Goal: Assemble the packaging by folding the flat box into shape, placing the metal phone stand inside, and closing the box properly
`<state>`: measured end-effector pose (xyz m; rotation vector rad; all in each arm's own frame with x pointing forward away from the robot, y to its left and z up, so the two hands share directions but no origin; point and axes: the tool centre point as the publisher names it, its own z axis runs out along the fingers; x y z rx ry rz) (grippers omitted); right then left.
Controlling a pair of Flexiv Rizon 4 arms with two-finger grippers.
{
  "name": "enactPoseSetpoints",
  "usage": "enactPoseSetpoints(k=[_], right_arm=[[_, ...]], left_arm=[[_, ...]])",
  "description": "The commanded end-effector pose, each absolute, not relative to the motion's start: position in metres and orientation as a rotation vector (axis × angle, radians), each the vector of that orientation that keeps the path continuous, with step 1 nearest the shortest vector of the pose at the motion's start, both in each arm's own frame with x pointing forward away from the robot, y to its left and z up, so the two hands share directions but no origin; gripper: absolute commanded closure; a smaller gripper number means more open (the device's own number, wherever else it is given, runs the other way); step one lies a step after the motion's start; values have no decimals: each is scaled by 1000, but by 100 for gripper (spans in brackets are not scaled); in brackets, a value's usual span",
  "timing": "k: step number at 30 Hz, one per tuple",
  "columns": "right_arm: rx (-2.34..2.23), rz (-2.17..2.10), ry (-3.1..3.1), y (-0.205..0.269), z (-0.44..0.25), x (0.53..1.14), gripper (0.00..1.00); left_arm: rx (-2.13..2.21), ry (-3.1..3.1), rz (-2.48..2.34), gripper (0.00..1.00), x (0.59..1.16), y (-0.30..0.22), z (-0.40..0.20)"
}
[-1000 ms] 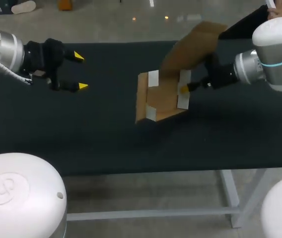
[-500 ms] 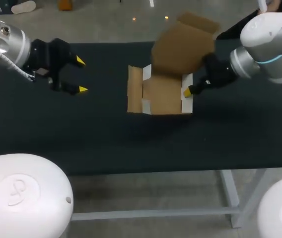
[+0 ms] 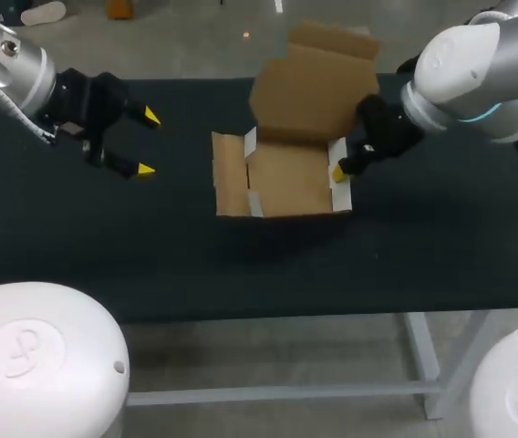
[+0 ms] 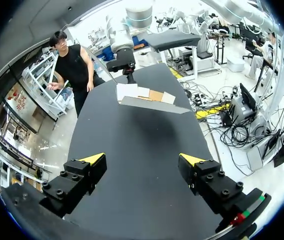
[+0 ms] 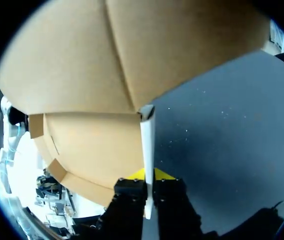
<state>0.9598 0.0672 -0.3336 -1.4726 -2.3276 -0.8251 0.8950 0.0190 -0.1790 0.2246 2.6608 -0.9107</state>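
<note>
box near middle of table, tray open upward, lid flap raised at far side. right gripper pinched on box's right wall. left gripper spread wide, well apart from box.

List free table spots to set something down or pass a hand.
Free: table between the open left gripper and the cardboard box; also the front strip before the box. Crowded: the box wall pinched by the right gripper, and behind, under the raised lid.
</note>
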Motion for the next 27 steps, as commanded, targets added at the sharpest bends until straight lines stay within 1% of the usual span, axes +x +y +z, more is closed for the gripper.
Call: enactPoseSetpoints(k=[1, 5, 16, 27], right_arm=[[-1474, -826, -2329, 67, -333, 958, 100], [-1474, -826, -2329, 67, -333, 958, 100], [-1706, -538, -2273, 81, -346, 933, 100], [-1863, -246, -2197, 76, -361, 923, 100]], left_arm=[[225, 2668, -905, 0, 896, 18, -178], [225, 2668, -905, 0, 896, 18, -178], [225, 2668, -905, 0, 896, 18, -178], [225, 2668, -905, 0, 896, 18, -178]])
